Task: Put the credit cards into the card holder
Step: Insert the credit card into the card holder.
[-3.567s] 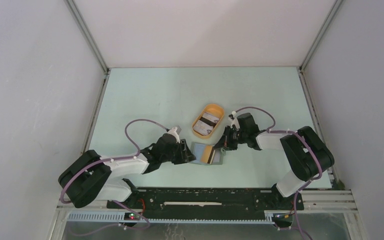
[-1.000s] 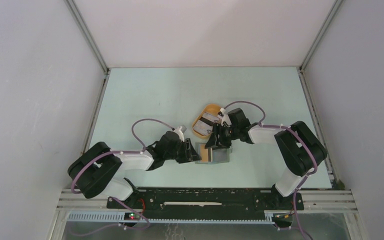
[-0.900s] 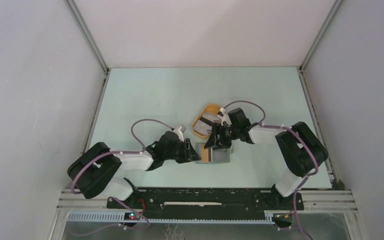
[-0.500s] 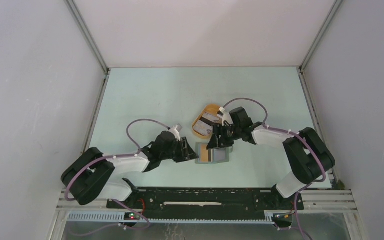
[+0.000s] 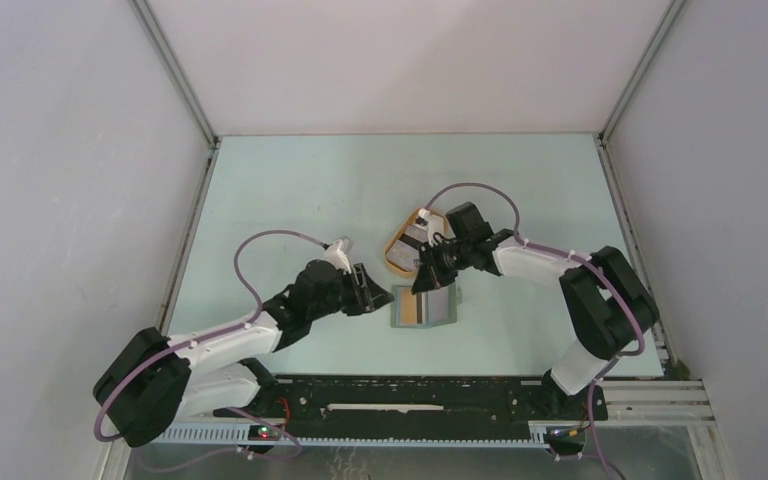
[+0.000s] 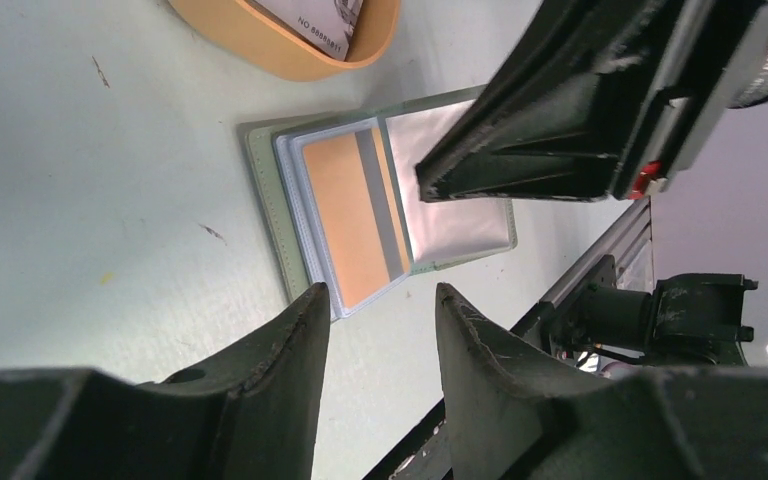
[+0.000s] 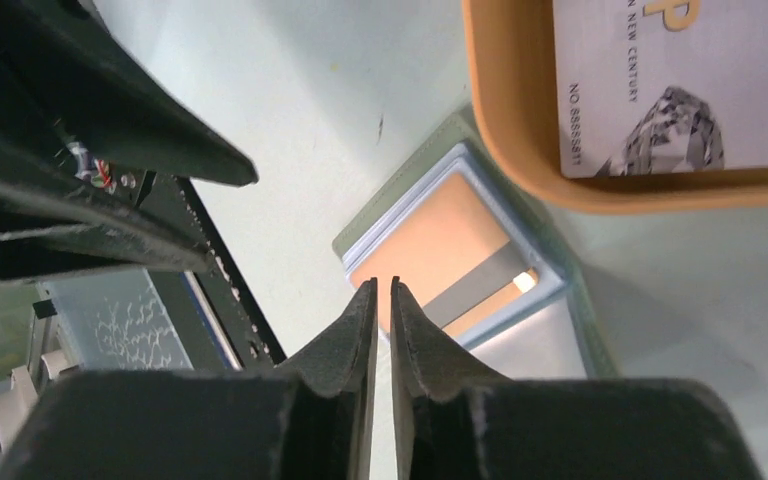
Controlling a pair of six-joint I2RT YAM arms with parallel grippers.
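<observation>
The card holder (image 5: 438,308) lies open on the table, a tan card with a grey stripe (image 6: 355,215) tucked in its clear left pocket (image 7: 440,250). Another of the credit cards, whitish (image 7: 675,90), lies in the orange tray (image 5: 392,262). My left gripper (image 6: 378,290) stands open and empty just left of the holder's edge (image 5: 378,297). My right gripper (image 7: 382,283) hovers over the holder's far edge (image 5: 422,283), its jaws together save a thin slit, with nothing between them.
The orange tray (image 6: 290,55) sits just beyond the holder, touching its far corner in the right wrist view. The black base rail (image 5: 410,405) runs along the table's near edge, close to the holder.
The right gripper has stayed nearly closed and drifted slightly toward the tray. The left arm has risen, its gripper staying by the holder.
</observation>
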